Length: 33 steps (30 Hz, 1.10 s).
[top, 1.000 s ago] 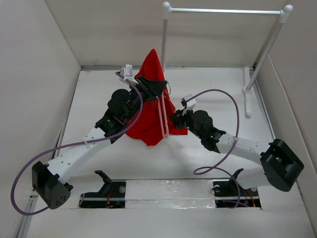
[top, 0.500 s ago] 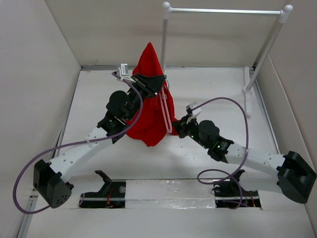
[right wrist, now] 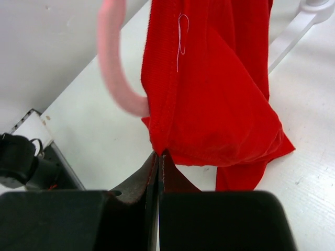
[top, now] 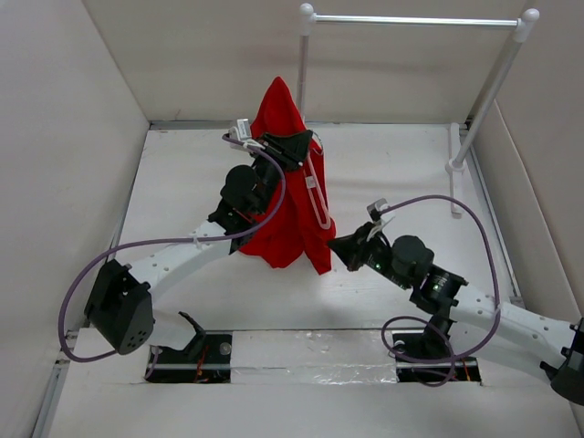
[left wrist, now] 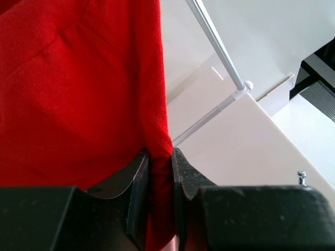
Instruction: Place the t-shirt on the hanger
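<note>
The red t-shirt (top: 285, 219) hangs in a tall bunch over the middle of the table. My left gripper (top: 292, 148) is shut on its upper part and holds it up; in the left wrist view (left wrist: 161, 159) red cloth (left wrist: 78, 78) is pinched between the jaws. The pale pink hanger (top: 317, 193) hangs along the shirt's right side, below the left gripper. My right gripper (top: 336, 248) is shut on the shirt's lower right hem; in the right wrist view (right wrist: 159, 156) the jaws pinch the hem edge (right wrist: 220, 104). The hanger's pink arm (right wrist: 111, 68) curves in beside the hem there.
A tall white clothes rack with a silver rail (top: 411, 20) stands at the back right, its foot (top: 453, 169) on the table. It also shows in the left wrist view (left wrist: 214, 44). White walls close in the table on the left, back and right.
My right gripper has moved right and toward the near edge, drawing the shirt's lower hem out with it. My left arm has shifted a little to the right, and the hanger has swung right.
</note>
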Tool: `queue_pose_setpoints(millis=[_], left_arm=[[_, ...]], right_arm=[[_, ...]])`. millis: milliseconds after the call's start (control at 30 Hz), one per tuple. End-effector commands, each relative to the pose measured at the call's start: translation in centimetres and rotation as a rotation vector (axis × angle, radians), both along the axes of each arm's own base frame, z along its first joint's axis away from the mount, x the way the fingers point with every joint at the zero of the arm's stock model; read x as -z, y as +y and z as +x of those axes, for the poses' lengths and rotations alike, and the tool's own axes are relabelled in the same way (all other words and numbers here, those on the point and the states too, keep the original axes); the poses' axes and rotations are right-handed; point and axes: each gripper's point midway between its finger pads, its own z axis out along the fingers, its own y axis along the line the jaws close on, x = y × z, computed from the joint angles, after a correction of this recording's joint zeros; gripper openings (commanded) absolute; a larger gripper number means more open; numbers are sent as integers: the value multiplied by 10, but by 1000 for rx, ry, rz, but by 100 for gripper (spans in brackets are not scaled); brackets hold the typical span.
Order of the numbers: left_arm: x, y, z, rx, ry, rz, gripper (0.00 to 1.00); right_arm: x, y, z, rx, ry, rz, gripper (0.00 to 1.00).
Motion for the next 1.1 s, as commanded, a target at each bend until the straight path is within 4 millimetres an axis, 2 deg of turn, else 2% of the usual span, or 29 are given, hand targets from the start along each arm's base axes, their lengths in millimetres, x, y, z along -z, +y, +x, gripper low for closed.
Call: queue_pose_setpoints(millis=[0, 67, 267, 300, 367, 400, 467, 500, 533, 633, 700, 767, 833, 867, 900, 933, 967, 1000, 1067], left_arm=[[-56, 22, -9, -65, -186, -112, 0], [-54, 23, -4, -92, -186, -91, 0], [-59, 22, 0, -116, -208, -49, 0], [-56, 21, 1, -119, -211, -22, 0], [-47, 19, 4, -123, -203, 7, 0], [-43, 17, 4, -117, -200, 16, 0], [-27, 8, 3, -85, -182, 41, 0], [-21, 2, 0, -69, -174, 49, 0], [-10, 0, 1, -68, -158, 68, 0], [11, -10, -4, -22, -124, 85, 0], [23, -13, -5, 6, -70, 77, 0], [31, -14, -11, 38, -30, 62, 0], [52, -14, -16, 62, 45, 78, 0], [53, -15, -24, 95, 51, 74, 0], [60, -12, -26, 113, 80, 61, 0], [75, -14, -33, 147, 110, 75, 0], [77, -9, -36, 154, 119, 65, 0], [93, -4, -37, 162, 157, 55, 0], [103, -6, -46, 205, 172, 48, 0]], right_arm=[[8, -2, -20, -61, 81, -50, 0], [9, -7, -25, -64, 115, -85, 0], [4, -8, -43, -117, 187, -110, 0], [-9, -9, -43, -113, 179, -88, 0], [-21, -13, -45, -111, 171, -74, 0], [-42, -15, -46, -112, 145, -37, 0], [-60, -17, -48, -115, 127, -11, 0], [-69, -15, -48, -120, 121, 1, 0], [-89, -13, -50, -134, 98, 33, 0], [-117, 0, -48, -176, 78, 44, 0], [-124, 8, -43, -181, 71, 49, 0], [-110, 21, -30, -159, 89, 23, 0], [-89, 28, -20, -132, 127, -10, 0], [-62, 33, -13, -113, 169, -57, 0], [-52, 35, -12, -109, 196, -64, 0], [-42, 38, -12, -109, 216, -71, 0], [-35, 43, -13, -126, 230, -63, 0], [-22, 43, -16, -130, 264, -62, 0], [-20, 49, -23, -164, 281, -46, 0]])
